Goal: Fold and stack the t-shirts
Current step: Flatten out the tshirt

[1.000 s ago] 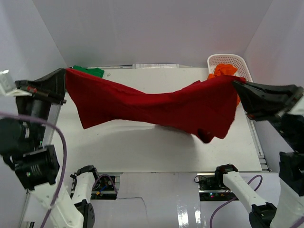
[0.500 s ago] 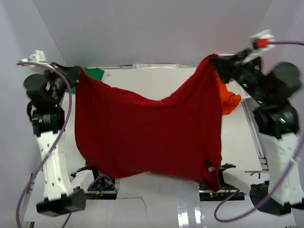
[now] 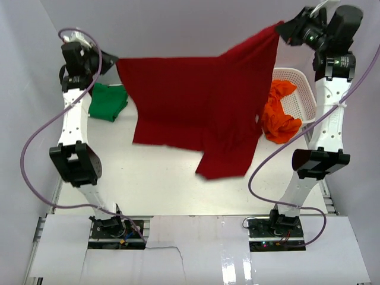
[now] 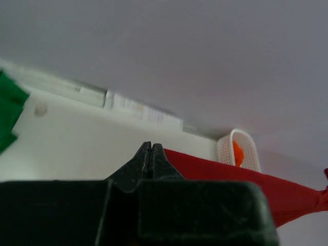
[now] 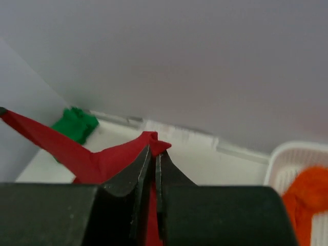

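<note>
The dark red t-shirt point(image 3: 196, 101) hangs spread in the air above the table, stretched between both raised arms. My left gripper point(image 3: 113, 62) is shut on its upper left corner. In the left wrist view the left gripper point(image 4: 149, 146) has its jaws pressed together, and the red t-shirt point(image 4: 230, 177) runs off to the right. My right gripper point(image 3: 282, 28) is shut on the upper right corner. From the right wrist, the right gripper point(image 5: 154, 149) pinches a tuft of the red t-shirt point(image 5: 107, 156). The green t-shirt point(image 3: 107, 102) lies folded at the left. The orange t-shirt point(image 3: 279, 117) spills from the basket.
A white lattice basket point(image 3: 300, 89) stands at the back right, and also shows as the basket point(image 4: 225, 148) in the left wrist view. Grey walls close in the back and sides. The red shirt's lower hem hangs near the table point(image 3: 148, 178).
Both arms have swung down and back, lowering the red t-shirt from a high sagging stretch to a lower hanging spread. Both grips have held.
</note>
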